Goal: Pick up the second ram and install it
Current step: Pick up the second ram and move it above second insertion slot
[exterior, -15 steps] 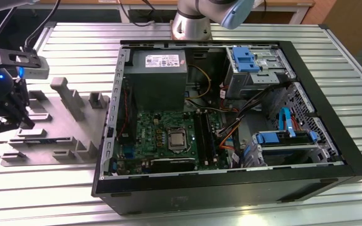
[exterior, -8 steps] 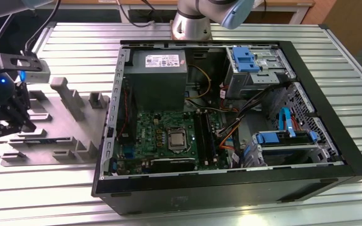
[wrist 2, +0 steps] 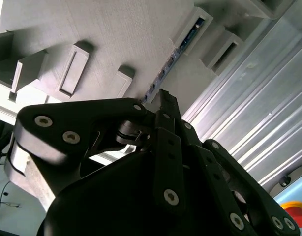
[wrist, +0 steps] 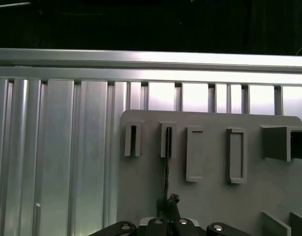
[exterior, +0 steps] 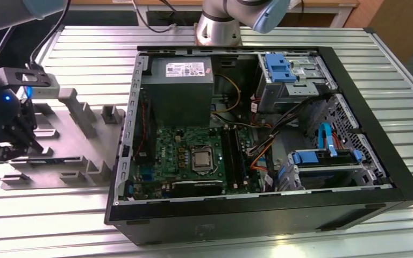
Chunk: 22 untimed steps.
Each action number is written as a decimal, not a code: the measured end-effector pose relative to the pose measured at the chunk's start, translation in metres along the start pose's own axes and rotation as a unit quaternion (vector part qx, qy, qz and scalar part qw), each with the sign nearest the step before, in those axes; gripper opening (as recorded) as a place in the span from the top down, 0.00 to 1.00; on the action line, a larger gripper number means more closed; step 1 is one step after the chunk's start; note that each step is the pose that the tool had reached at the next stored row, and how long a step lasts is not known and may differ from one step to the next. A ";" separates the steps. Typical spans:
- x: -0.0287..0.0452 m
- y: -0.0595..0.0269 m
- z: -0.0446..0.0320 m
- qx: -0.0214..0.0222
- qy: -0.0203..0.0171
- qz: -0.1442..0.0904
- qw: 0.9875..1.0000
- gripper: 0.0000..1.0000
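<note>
Gripping is the step in hand: the gripper's [wrist 2: 163,97] fingers are pinched narrow on the second ram [wrist 2: 176,56], which stands on edge in the grey holder blocks [exterior: 73,107], at the exterior view's left. Freeing it likely calls for a straight lift.

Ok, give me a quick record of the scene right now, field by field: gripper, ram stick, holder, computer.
gripper: low over the holder plate, at one end of the second ram
second ram: standing on edge in the holder plate's slotted blocks, not in the computer case
holder plate: on the slatted metal table, at the exterior view's left of the computer case
computer case: lying open, green motherboard exposed
</note>
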State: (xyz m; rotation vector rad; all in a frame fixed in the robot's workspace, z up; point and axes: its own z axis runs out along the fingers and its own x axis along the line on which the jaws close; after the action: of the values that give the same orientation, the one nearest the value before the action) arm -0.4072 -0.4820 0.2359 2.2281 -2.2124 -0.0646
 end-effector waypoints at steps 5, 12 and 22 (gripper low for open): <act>0.0005 -0.0002 0.0070 0.000 0.000 -0.007 1.000 0.89; 0.0011 -0.0004 0.0150 0.000 0.000 -0.014 1.000 0.89; 0.0011 -0.0004 0.0152 0.000 0.000 -0.015 1.000 0.77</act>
State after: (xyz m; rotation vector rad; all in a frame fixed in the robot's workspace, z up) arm -0.4072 -0.4827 0.2207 2.2607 -2.1780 -0.0645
